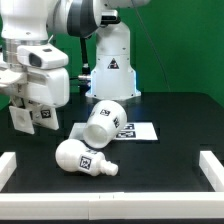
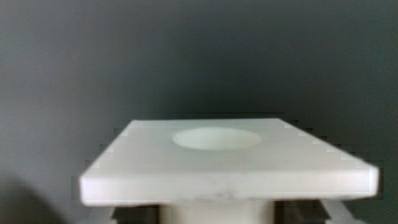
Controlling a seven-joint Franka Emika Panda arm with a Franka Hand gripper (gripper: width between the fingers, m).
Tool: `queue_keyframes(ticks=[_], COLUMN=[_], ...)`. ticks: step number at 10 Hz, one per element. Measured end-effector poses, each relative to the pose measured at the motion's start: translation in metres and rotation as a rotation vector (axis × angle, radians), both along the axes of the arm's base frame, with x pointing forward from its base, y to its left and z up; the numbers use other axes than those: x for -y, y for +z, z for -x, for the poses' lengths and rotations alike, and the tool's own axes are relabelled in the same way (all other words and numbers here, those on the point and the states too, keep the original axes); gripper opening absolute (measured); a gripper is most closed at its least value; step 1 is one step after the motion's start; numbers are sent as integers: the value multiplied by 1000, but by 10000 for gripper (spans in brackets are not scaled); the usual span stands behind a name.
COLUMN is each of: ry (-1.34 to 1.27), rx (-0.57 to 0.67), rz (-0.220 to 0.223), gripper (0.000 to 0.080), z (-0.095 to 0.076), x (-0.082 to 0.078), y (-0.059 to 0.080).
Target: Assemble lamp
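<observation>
My gripper [image 1: 30, 108] is at the exterior view's left, shut on the flat square lamp base [image 1: 36, 117], and holds it up off the black table. In the wrist view the base [image 2: 222, 160] fills the lower half, with a round socket in its top face, and my gripper [image 2: 217, 212] clamps it from both sides. The rounded bulb [image 1: 84, 158] lies on its side at the front middle. The tapered shade [image 1: 103, 118] lies on its side partly on the marker board [image 1: 138, 131], to the right of my gripper.
The tall white robot pedestal [image 1: 110, 65] with a triangle sticker stands behind the shade. A low white rail [image 1: 110, 197] runs along the table's front, with raised ends at the left [image 1: 12, 168] and right [image 1: 212, 168].
</observation>
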State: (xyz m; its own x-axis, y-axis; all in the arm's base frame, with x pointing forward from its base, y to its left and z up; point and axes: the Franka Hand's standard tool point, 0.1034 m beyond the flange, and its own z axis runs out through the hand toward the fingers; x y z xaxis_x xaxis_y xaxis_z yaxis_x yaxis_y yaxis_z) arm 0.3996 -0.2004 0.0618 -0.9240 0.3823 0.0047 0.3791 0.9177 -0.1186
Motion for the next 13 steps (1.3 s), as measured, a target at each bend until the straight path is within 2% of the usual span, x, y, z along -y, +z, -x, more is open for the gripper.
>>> queue_keyframes(ticks=[1,5,7,10,13], ry=[168,348,573,493,465], rx=[-26,-61,-151,-162,-172], rz=[5,20,-7,-13,-17], gripper=[304,304,304,304,304], z=[0,6,8,1,1], x=[-4,5,1,-19,-20], y=[-3,-3,-5,-20,-30])
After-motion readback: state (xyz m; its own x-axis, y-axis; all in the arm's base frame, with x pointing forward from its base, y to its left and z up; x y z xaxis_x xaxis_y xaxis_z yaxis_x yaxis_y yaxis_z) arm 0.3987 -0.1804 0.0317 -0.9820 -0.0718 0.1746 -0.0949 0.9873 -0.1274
